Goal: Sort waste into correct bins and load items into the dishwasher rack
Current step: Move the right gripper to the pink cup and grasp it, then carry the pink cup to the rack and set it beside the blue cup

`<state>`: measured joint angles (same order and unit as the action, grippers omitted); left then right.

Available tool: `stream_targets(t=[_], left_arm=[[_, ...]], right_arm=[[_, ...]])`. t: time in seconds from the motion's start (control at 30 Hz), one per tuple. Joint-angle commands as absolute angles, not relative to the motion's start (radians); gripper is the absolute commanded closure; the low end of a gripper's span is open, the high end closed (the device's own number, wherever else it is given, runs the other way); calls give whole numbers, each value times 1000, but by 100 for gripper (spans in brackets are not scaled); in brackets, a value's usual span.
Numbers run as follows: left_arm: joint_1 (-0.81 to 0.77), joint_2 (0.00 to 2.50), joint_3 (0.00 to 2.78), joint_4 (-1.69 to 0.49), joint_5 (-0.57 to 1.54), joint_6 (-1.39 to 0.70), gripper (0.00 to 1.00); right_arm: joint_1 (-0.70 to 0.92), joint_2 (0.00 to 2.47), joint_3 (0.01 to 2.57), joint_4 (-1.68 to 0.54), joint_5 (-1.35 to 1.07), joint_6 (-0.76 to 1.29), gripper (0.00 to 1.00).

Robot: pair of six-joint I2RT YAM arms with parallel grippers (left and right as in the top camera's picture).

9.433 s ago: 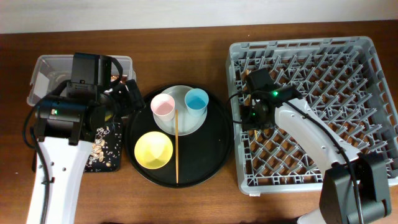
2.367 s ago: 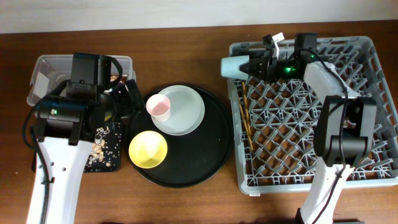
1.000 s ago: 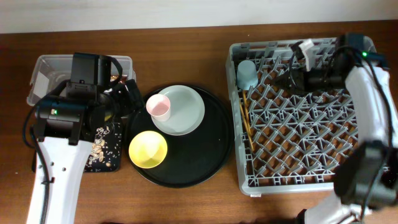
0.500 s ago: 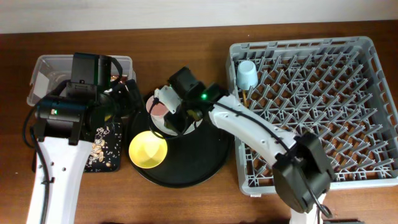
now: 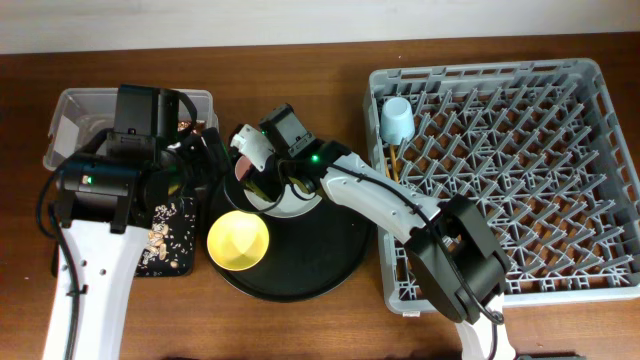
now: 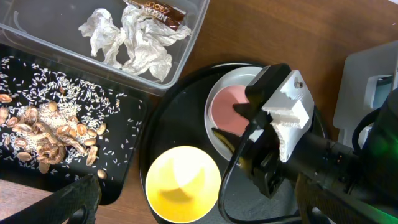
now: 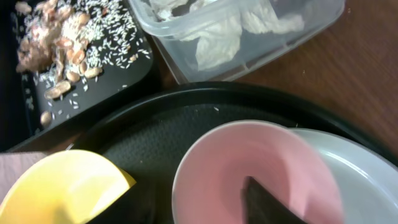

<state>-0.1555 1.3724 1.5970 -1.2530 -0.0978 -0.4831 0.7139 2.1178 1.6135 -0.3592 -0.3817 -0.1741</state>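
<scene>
The small pink cup [image 5: 243, 171] stands on the pale plate [image 5: 302, 206] on the round black tray. My right gripper [image 5: 262, 168] is open over it, with one finger inside the cup [image 7: 217, 168]; its second finger is outside it, on the yellow bowl's side. The yellow bowl [image 5: 238, 240] sits beside them. My left gripper [image 6: 202, 202] is wide open and empty above the clear tub and the shallow tray. The light-blue cup [image 5: 397, 121] and the chopsticks [image 5: 393, 168] lie in the grey rack [image 5: 490, 72]. The napkin [image 6: 137, 43] and wrapper [image 6: 155, 9] are in the clear tub [image 5: 70, 120]. The food scraps [image 6: 43, 130] are on the shallow black tray [image 5: 172, 235].
The round black tray [image 5: 325, 262] lies between the bins and the rack. My right arm stretches from the rack side across the tray's top. My left arm covers part of the tub and the shallow tray.
My right arm took the light-blue cup into the rack's far-left corner, let it go, and swung left onto the pink cup. The chopsticks now lie in the rack. The left arm has not moved.
</scene>
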Motion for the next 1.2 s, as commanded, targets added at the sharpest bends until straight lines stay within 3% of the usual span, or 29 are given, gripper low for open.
stream_targets(t=[0.0,0.17,0.47,0.53,0.63,0.73,0.83,1.07,1.17], left_arm=[[-152,1364,1609,-1252,-102,-478,1],[-152,1364,1609,-1252,-102,-478,1],[-152,1364,1609,-1252,-102,-478,1],[-152,1364,1609,-1252,-102,-478,1],[-152,1364,1609,-1252,-102,-477,1],[-152,1364,1609,-1252,-102,-478,1],[-152,1364,1609,-1252,-102,-477,1],[-152,1364,1609,-1251,-102,-477,1],[-152,1364,1609,-1252,-102,-478,1]], right_arm=[[723,2118,1620,-393,-381,-186,59],[722,2118,1620,-488,-380,-186,62],[667,1992,1621,-543,-347,-174,96],[609,1900,1621,-640,-398,-144,96],[356,1740,1621,-803,-802,-141,96],[81,1787,1619,-1029,-927,-194,96],[-22,1907,1619,-1093,-1149,-289,96],[-109,1989,1443,-1078,-1156,-363,96],[-191,1989,1360,-1079,-1050,-385,83]])
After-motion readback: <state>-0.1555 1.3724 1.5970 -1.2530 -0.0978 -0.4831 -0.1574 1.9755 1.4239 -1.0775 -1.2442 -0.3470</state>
